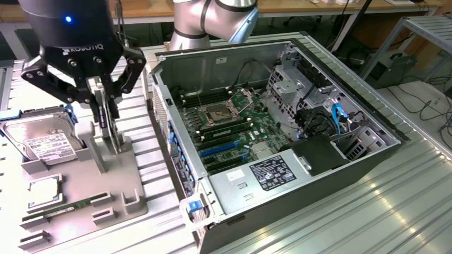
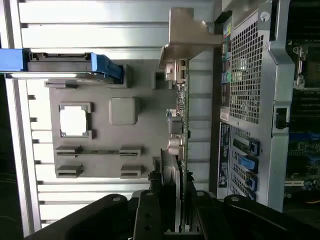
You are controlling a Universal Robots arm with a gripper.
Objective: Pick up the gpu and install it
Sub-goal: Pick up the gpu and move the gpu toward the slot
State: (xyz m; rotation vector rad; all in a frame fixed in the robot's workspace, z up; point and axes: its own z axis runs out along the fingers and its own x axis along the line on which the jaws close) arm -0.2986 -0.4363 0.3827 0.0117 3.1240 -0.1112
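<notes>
The black two-finger gripper (image 1: 105, 100), at ten o'clock in the exterior view, points straight down. Its jointed metal fingers are pressed in on both flat faces of the gpu (image 1: 107, 129), pinching it near its upper edge. The gpu is a thin, dark, flat card standing upright on its long edge. Its lower edge is down among the slotted posts of a matte gray holder plate (image 1: 106, 185); whether it rests in the slot cannot be told.

In the wrist view the gripper (image 2: 172, 200) frames the gpu (image 2: 177, 125) edge-on, showing ribbed metal fins, round silver parts and a bent gray metal bracket at the far end.

At eight o'clock from the gripper a boxy silver hard drive (image 1: 44, 138) with a white label lies in a blue frame. At six o'clock on the plate lie a square silver processor chip (image 1: 44, 189) and a narrow green memory stick (image 1: 67, 206).

At three o'clock an open computer case (image 1: 339, 174) of gray sheet metal lies on its side, exposing a green motherboard (image 1: 226, 127) with blue slots (image 1: 215, 151). Everything sits on a ribbed aluminium table (image 1: 353, 222).
</notes>
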